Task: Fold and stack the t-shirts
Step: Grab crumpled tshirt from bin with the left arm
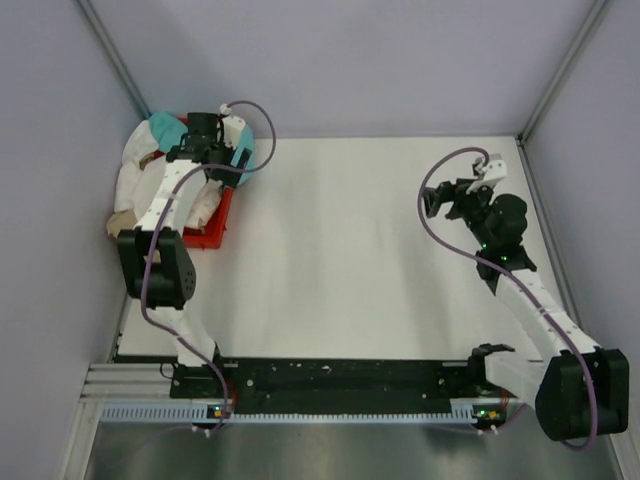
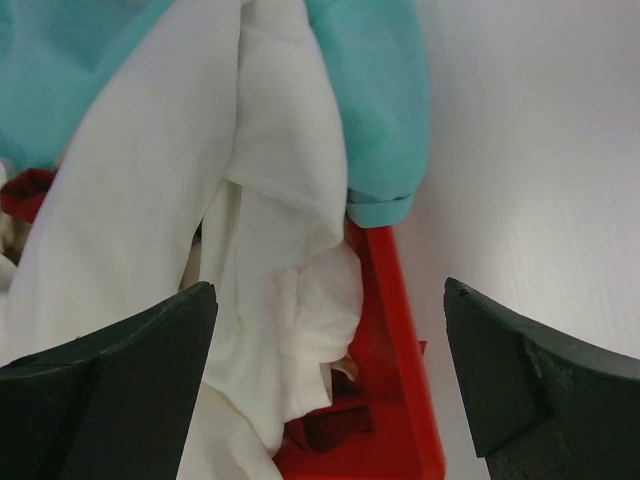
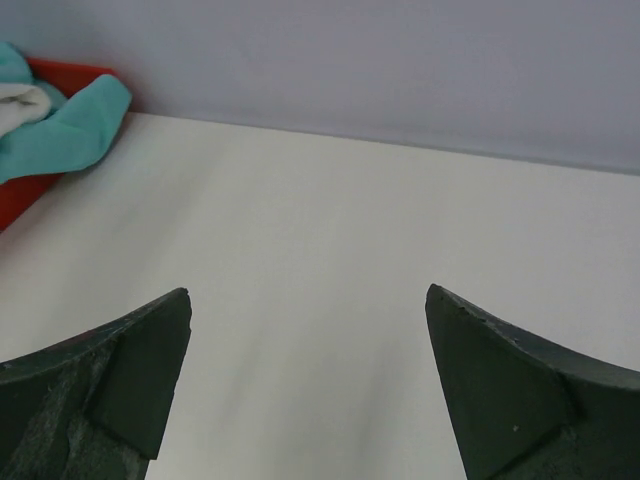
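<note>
A heap of t-shirts fills the red plastic bin (image 1: 213,228) at the far left. In the top view I see white cloth (image 1: 135,170), teal cloth (image 1: 160,128) and a tan bit (image 1: 120,218). My left gripper (image 1: 207,140) hangs over the heap, open and empty. In the left wrist view, its gripper (image 2: 328,300) straddles a crumpled white t-shirt (image 2: 250,200), with a teal t-shirt (image 2: 370,90) behind and dark red cloth (image 2: 330,425) low in the bin (image 2: 400,330). My right gripper (image 1: 432,203) is open and empty above bare table at the right (image 3: 308,300).
Grey walls close in the table on the left, back and right. The bin stands tight in the far left corner. In the right wrist view the teal t-shirt (image 3: 60,130) drapes over the bin's edge (image 3: 70,70) at the far left.
</note>
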